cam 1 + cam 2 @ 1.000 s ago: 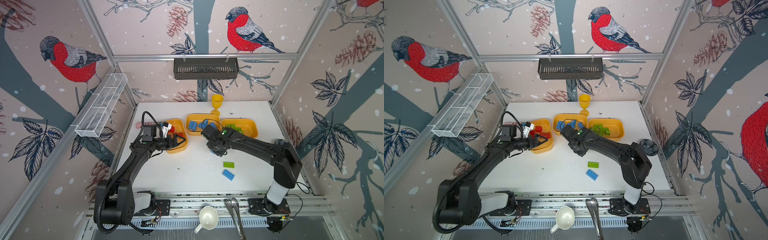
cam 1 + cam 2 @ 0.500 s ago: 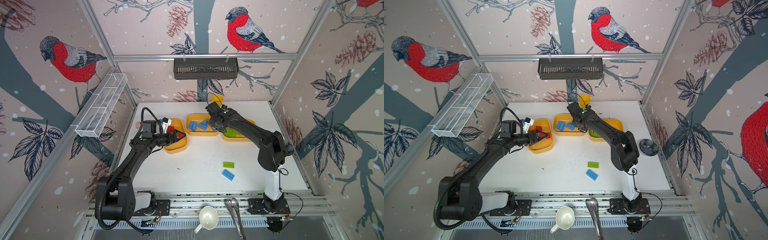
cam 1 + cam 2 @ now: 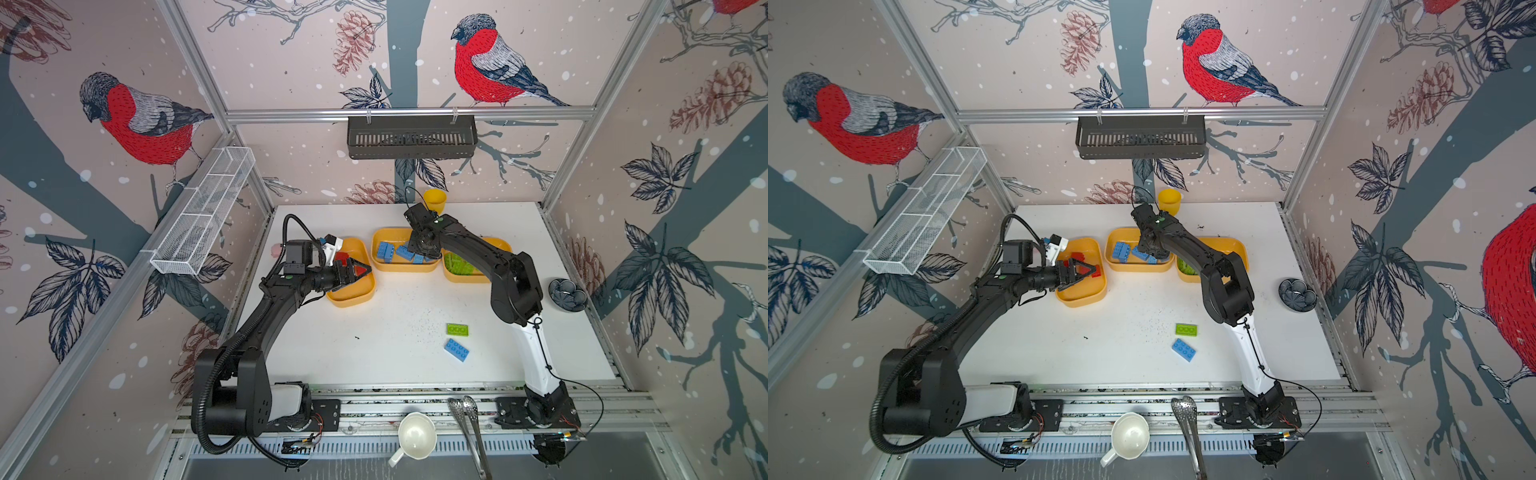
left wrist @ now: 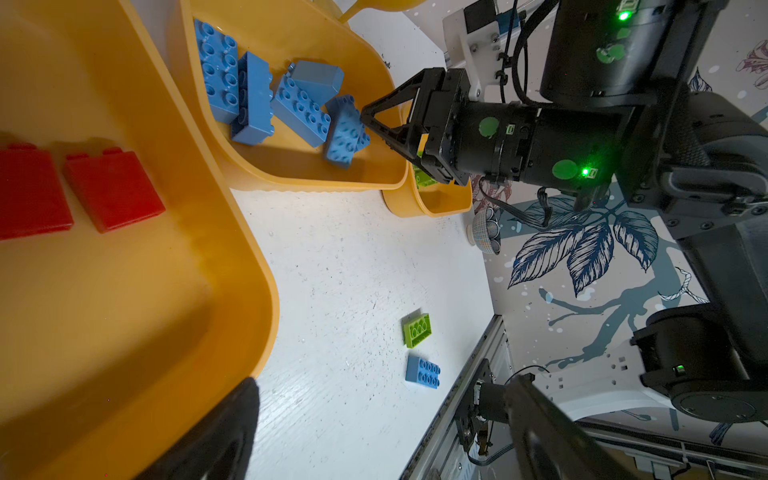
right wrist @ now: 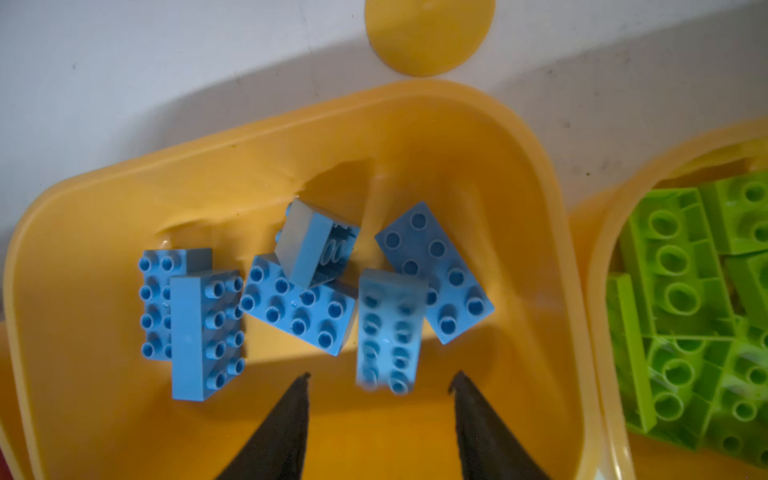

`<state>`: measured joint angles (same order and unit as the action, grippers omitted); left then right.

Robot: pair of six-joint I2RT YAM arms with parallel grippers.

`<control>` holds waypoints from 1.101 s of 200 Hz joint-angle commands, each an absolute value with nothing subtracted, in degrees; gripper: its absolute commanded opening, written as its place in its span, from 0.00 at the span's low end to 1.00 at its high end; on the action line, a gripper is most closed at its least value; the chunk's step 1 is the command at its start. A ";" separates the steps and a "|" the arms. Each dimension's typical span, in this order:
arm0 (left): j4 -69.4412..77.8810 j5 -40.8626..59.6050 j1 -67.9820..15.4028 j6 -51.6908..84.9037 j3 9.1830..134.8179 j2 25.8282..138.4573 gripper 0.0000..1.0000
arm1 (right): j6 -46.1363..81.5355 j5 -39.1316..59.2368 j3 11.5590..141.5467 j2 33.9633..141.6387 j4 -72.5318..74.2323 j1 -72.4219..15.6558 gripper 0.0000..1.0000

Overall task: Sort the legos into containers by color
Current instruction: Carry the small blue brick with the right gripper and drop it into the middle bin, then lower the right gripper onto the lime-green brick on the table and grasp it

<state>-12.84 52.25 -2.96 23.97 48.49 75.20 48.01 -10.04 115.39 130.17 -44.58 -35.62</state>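
**A:** So, how far along is the sorting?

**B:** Nearly done, I'd judge. In both top views, three shallow yellow-orange plastic trays (image 3: 384,235) keep red, blue and lime apart. Only a lime-green oblong studded brick (image 3: 457,329) and a loose blue oblong studded brick (image 3: 456,350) lie on the white tabletop (image 3: 374,340), well in front of both end effectors.

**A:** And the end effectors?

**B:** The left end effector (image 3: 358,270) hovers over the red-brick tray (image 3: 351,297), jaws spread wide and empty. The right end effector (image 3: 430,258) hangs over the middle tray.

**A:** The left wrist view?

**B:** Two red square plastic bricks (image 4: 112,189) rest beneath the left end effector. A tilted blue oblong brick (image 4: 347,133) lies right at the right end effector's tips; whether they touch, I can't tell.

**A:** The right wrist view?

**B:** Its fingertips (image 5: 297,399) stand apart with nothing between them. The tilted brick looks blurred just beyond them, among the other blue studded bricks (image 5: 299,307). The lime-brick tray (image 5: 598,257) sits beside.
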 commanded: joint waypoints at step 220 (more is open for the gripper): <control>-11.34 53.46 -2.46 22.29 47.00 76.05 0.92 | 0.26 -9.12 57.25 81.21 -41.28 -40.96 0.77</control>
